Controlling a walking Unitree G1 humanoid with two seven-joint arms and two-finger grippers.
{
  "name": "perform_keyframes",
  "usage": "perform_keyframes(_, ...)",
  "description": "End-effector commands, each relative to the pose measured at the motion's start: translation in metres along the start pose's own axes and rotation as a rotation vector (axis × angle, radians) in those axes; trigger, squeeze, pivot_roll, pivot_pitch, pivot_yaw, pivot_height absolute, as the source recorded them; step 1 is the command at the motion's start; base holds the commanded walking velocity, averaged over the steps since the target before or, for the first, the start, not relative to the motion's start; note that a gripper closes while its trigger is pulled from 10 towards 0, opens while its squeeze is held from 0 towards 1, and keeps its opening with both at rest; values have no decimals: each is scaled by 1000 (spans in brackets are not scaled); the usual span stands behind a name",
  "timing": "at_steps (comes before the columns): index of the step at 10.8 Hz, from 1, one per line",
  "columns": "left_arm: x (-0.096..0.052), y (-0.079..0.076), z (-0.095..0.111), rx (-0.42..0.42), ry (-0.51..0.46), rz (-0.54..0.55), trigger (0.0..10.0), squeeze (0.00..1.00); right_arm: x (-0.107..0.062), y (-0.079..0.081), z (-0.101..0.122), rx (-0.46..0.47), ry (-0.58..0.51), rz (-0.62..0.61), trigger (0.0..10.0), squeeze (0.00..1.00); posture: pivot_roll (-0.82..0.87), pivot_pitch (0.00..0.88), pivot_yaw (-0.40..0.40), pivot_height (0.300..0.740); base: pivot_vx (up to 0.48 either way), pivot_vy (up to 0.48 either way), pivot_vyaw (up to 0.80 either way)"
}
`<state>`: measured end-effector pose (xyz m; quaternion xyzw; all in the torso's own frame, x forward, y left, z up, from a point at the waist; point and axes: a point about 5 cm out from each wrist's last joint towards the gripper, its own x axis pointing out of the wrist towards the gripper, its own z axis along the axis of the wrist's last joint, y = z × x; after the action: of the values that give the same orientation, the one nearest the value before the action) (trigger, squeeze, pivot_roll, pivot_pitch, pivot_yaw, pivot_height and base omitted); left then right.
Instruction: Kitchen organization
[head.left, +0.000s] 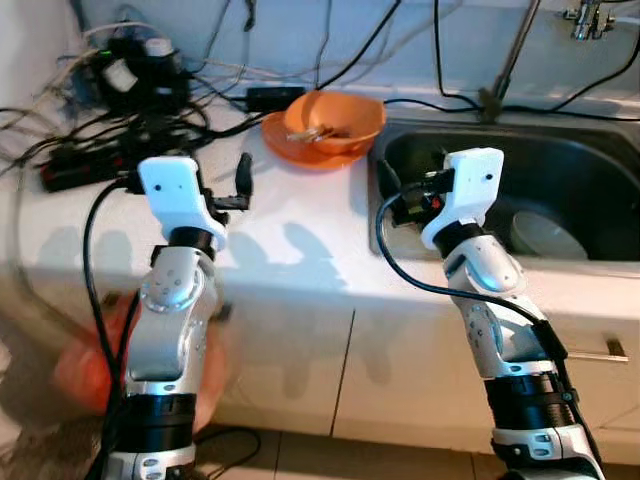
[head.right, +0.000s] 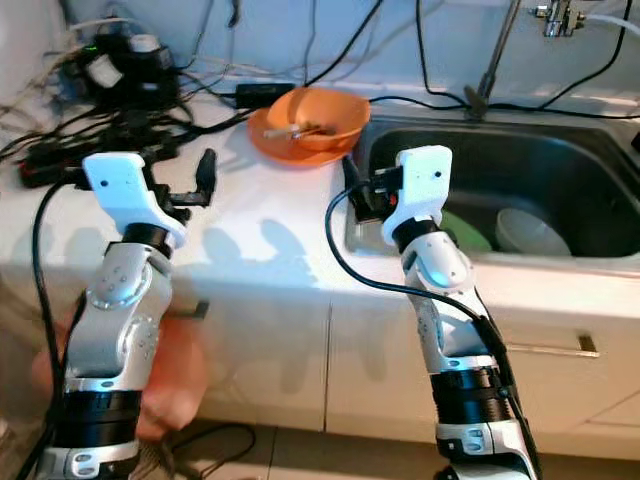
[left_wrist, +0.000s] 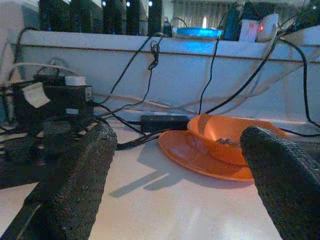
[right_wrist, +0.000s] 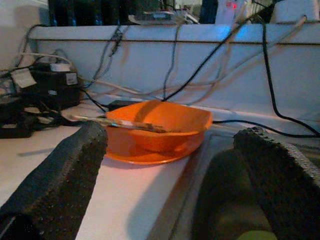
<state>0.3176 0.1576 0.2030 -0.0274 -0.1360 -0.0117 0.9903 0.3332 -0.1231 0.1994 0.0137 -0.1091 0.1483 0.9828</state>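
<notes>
Bowl (head.left: 334, 124), glossy orange with a squared rim, sits on a matching orange plate (head.left: 290, 148) on the white worktop (head.left: 280, 235), just beside the dark metal sink (head.left: 560, 190); thin sticks (right_wrist: 125, 123) lie across its rim. No legible writing. Left tool (head.left: 240, 185) hovers released over the worktop near the plate. Right tool (head.right: 352, 190) hovers released at the sink's edge. Black cables (head.left: 120, 130) lie tangled behind

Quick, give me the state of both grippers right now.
Left gripper: open, holding nothing, raised over the white counter short of the orange bowl.
Right gripper: open, holding nothing, at the sink edge.
</notes>
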Motion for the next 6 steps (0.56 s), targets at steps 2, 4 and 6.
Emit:
perform_keyframes(2,1,-6,2,-3,-10,-25,10000,0,1,-2,1,-10,-4,-7,10000,0,114,0,30,740,424,0,0)
perform_keyframes(4,1,-5,3,-1,-15,-19,10000,0,1,-1,1,-8,-3,-7,10000,0,115,0,31,740,392,0,0)
perform_keyframes(6,1,-6,7,-16,-42,-19,10000,0,0,-1,0,-8,-2,-6,10000,0,116,0,28,740,0,0,0)
